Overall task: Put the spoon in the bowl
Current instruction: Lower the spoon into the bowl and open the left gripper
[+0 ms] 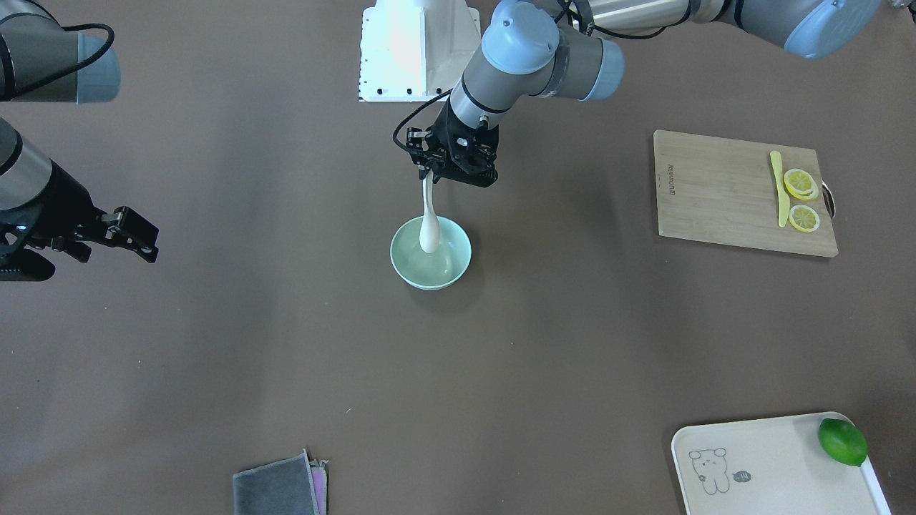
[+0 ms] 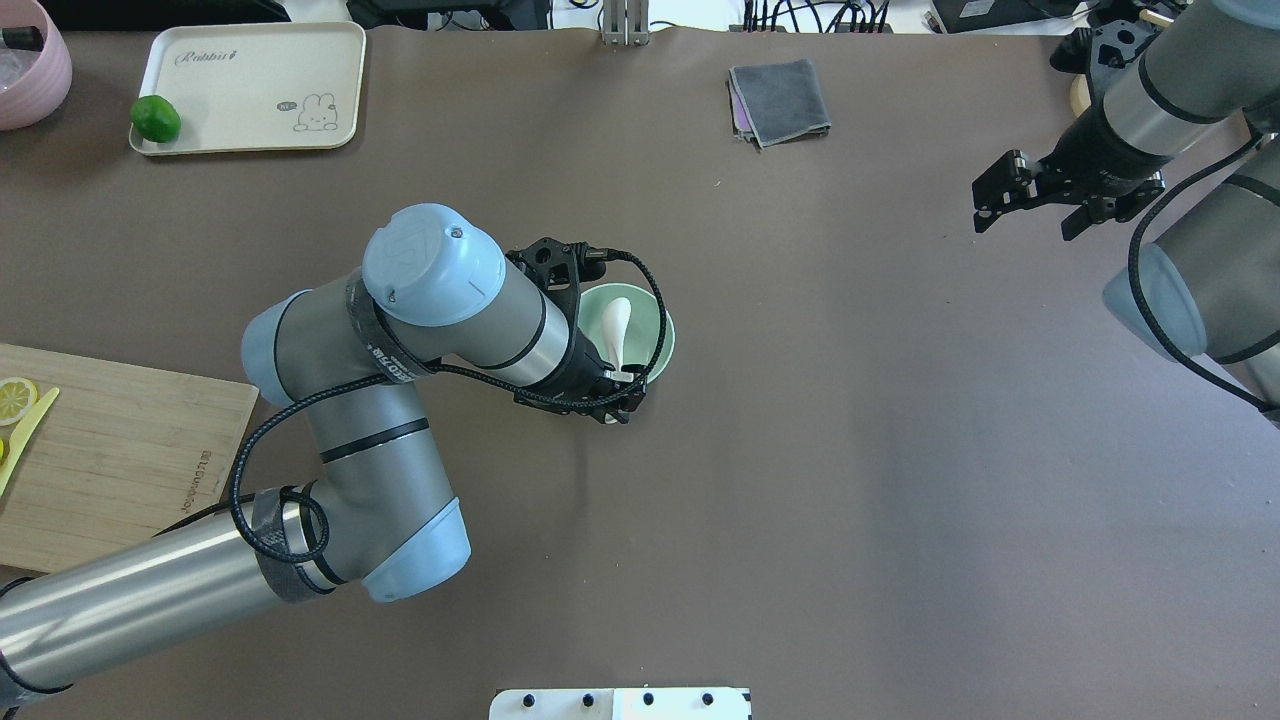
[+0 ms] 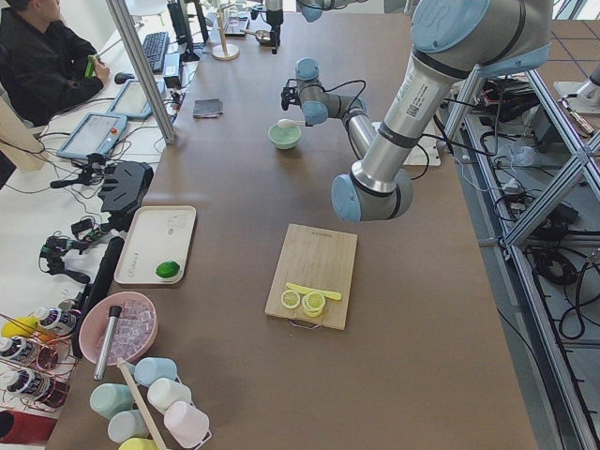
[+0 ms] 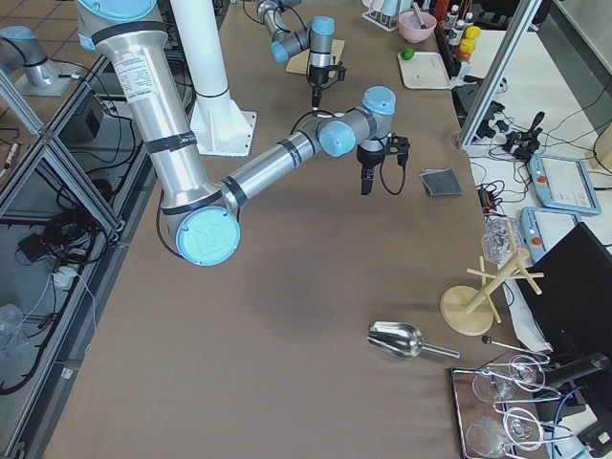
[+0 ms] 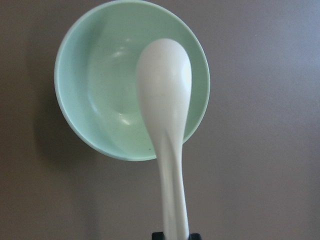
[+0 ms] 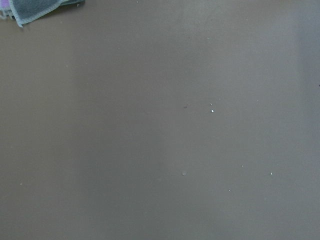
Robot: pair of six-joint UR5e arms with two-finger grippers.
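My left gripper (image 1: 434, 177) is shut on the handle end of the white spoon (image 1: 429, 232), which hangs scoop-down. The scoop lies over the inside of the mint-green bowl (image 1: 454, 257) at the table's middle. In the left wrist view the spoon (image 5: 163, 90) covers the bowl's right half and its handle crosses the near rim of the bowl (image 5: 75, 100). Whether the scoop touches the bowl I cannot tell. From overhead, the spoon (image 2: 614, 325) shows inside the bowl (image 2: 655, 325), partly hidden by the left wrist. My right gripper (image 2: 1000, 192) hovers open and empty far to the side.
A wooden board (image 1: 715, 193) carries lemon slices (image 1: 800, 184) and a yellow knife (image 1: 780, 189). A cream tray (image 1: 766, 465) holds a lime (image 1: 843, 441). A folded grey cloth (image 1: 278, 486) lies near the operators' edge. The white robot base (image 1: 418, 50) stands behind the bowl.
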